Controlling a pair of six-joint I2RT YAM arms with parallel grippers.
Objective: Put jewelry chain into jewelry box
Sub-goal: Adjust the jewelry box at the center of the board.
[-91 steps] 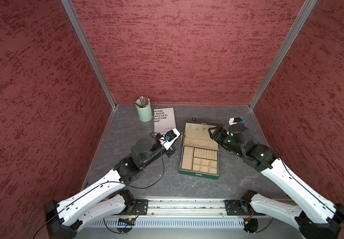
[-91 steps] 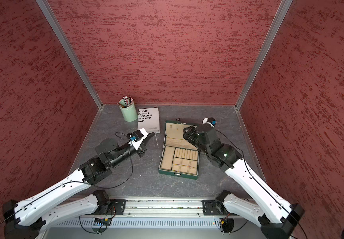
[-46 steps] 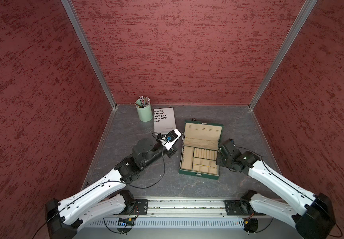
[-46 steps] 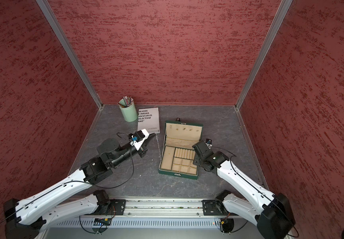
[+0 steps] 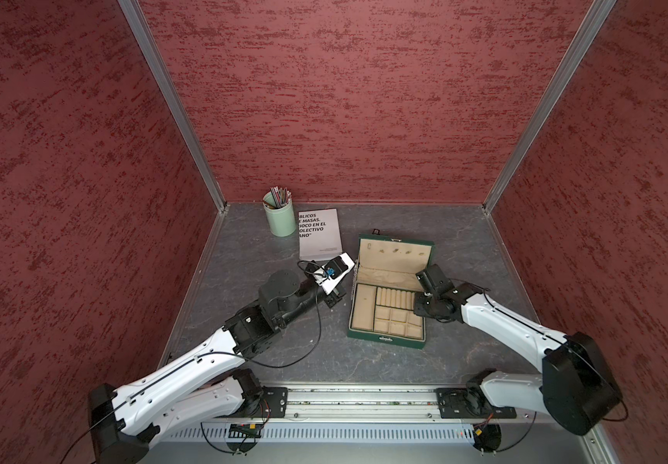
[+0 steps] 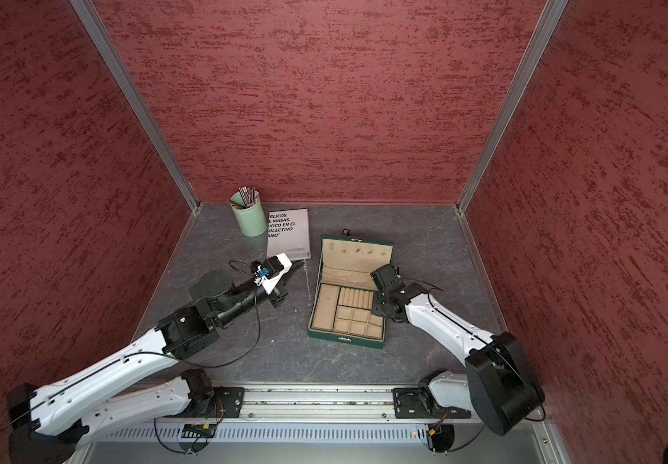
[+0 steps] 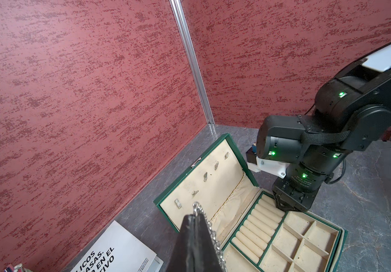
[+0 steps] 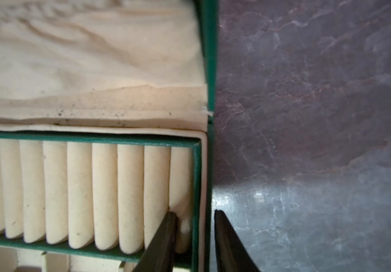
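Note:
The jewelry box (image 5: 384, 340) lies open mid-table, dark green with beige lining, its lid leaning back. The thin silvery jewelry chain (image 5: 354, 281) hangs just left of the box. My left gripper (image 7: 193, 215) is shut on its top end, and links trail down beside one finger (image 7: 215, 245). My right gripper (image 8: 193, 213) straddles the box's right wall (image 8: 209, 70). One finger (image 8: 166, 235) is inside, against the last ring roll. The other (image 8: 225, 240) is outside, over the table. A small gap still shows on the inner side.
A pale green pencil cup (image 5: 280, 221) and a white booklet (image 5: 319, 239) sit at the back left, close behind the left gripper. Red walls enclose three sides. A metal rail (image 5: 360, 401) runs along the front edge.
My right arm came from the lid's far right corner down to the box's right wall, and its jaws have narrowed. The left gripper has held still with the chain.

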